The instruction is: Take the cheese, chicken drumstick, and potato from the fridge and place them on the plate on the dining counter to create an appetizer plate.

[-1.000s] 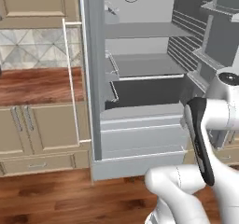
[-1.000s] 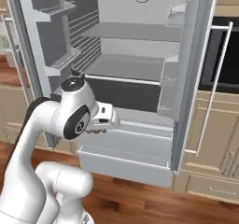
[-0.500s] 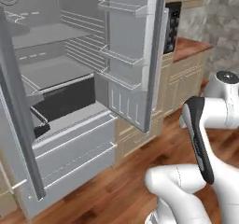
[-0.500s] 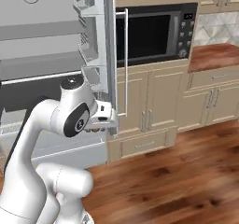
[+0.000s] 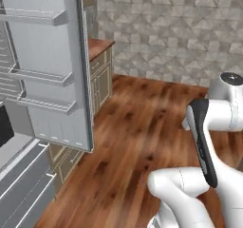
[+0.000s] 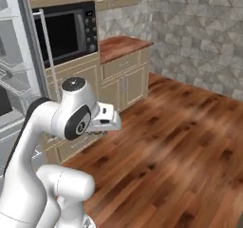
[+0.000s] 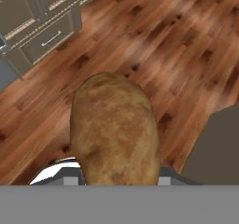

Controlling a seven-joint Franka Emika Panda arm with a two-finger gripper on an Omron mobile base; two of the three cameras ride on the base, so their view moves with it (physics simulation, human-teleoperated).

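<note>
A tan-brown potato sits large and close in the hand view, held over the wood floor with my gripper shut on it; its fingertips are hidden behind it. In the right base view my gripper hangs at chest height in front of the cabinets, pointing down. The fridge stands at the left with its door swung open, wire-railed bins facing me and drawers below. Its edge also shows in the right base view. The cheese, the chicken drumstick and the plate are out of view; part of the dining counter shows at the right edge of the hand view.
A built-in black microwave sits beside the fridge. A wood-topped wall counter on beige cabinets runs to a stone-tiled wall. Open wood floor stretches ahead and right.
The whole picture has swung: the base has turned right, away from the fridge, which has slid to the left edge. The potato stays in my gripper.
</note>
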